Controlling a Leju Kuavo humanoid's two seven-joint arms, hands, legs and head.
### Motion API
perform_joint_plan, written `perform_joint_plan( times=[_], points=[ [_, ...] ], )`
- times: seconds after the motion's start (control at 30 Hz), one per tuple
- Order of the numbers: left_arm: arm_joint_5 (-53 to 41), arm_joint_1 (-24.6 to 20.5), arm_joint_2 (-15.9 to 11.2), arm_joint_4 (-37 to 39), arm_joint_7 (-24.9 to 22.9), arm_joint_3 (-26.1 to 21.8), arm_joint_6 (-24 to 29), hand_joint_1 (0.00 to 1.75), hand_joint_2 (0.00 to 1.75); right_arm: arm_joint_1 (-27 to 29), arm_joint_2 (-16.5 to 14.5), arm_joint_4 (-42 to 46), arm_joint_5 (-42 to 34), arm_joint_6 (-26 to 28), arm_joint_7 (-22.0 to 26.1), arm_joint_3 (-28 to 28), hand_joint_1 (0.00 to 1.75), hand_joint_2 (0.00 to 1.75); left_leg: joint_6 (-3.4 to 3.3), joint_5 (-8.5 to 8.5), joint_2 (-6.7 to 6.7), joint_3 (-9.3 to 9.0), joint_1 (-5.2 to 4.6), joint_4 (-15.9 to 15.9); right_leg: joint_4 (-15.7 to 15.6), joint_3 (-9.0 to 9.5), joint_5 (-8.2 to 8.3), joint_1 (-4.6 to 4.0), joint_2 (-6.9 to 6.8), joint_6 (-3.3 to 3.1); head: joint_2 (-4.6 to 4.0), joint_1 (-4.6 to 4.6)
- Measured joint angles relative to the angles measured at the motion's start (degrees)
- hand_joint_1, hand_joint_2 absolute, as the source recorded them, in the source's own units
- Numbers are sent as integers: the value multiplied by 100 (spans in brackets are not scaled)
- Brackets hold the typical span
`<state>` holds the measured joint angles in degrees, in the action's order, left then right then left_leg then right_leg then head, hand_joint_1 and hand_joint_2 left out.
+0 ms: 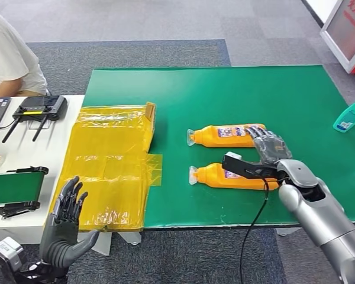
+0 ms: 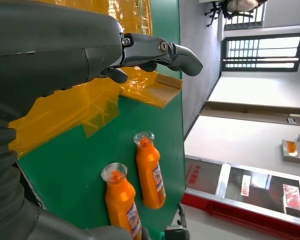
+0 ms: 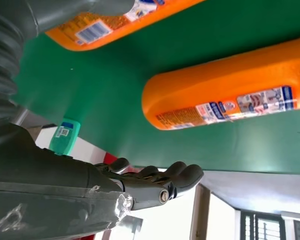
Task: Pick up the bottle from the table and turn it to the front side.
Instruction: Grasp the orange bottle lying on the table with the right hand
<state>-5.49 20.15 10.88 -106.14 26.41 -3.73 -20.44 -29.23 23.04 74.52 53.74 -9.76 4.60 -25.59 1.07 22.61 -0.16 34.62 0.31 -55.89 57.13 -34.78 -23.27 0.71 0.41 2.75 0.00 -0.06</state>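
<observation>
Orange plastic bottles lie flat, two side by side, on the green surface [image 1: 300, 100]; the right hand [image 1: 268, 145], fingers spread and empty, hides the far bottle [image 1: 225, 135] base, above the near bottle [image 1: 229, 177]; the left hand [image 1: 66, 222] hangs empty, fingers apart, off the edge.

Yellow plastic sheeting [image 1: 109, 168] lies left of centre, a black controller [image 1: 39, 108] at upper left, a teal bottle [image 1: 349, 115] at right edge.

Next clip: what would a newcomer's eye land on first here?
Two orange bottles lie side by side on the green mat, caps pointing toward the crinkled yellow plastic sheet at the mat's left edge. The right hand hovers, fingers apart, over the bottles' base ends, while the left hand waits open, below the sheet.
</observation>
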Motion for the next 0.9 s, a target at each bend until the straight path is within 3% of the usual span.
perform_joint_plan(
  times=[0.2, 0.37, 0.57, 0.7, 0.83, 0.9],
  points=[
    [15, 35, -4, 1, 62, -37, -107, 0, 175, -605, 620, 305, -1310, -1287, -170, -185, 0, 175, -7, -3, -1, 5, -15, -1, 0, -2, 6, 14, -1, 9, 0, 1],
    [32, 29, -13, 16, 95, -61, -158, 0, 175, -1485, 1173, 371, -2299, -2155, -492, -979, 0, 175, -10, -5, 0, 6, -20, -1, 0, -5, 9, 19, 0, 14, 0, 0],
    [84, -6, -24, 69, 95, -73, -170, 0, 175, -2129, 1389, 376, -2687, -2216, -760, -1830, 0, 175, -11, -7, 0, 7, -20, -1, 0, -8, 9, 19, 0, 14, 0, -2],
    [86, -11, -24, 77, 95, -74, -170, 0, 175, -2184, 1390, 361, -2686, -2186, -807, -1933, 0, 175, -11, -7, 0, 6, -20, -1, 0, -8, 9, 18, 1, 14, 0, -2],
    [114, -35, -32, 125, 83, -75, -170, 0, 175, -2268, 1312, -32, -2730, -1788, -1061, -2749, 0, 175, -15, -9, -3, 10, -20, -1, 0, -6, 9, 18, -6, 15, 0, 1],
    [122, -41, -34, 134, 74, -75, -170, 0, 175, -2199, 1294, -129, -2839, -1721, -1105, -2858, 0, 175, -15, -8, -3, 10, -20, -1, 0, -7, 9, 18, -6, 15, 0, 1]
  ],
)
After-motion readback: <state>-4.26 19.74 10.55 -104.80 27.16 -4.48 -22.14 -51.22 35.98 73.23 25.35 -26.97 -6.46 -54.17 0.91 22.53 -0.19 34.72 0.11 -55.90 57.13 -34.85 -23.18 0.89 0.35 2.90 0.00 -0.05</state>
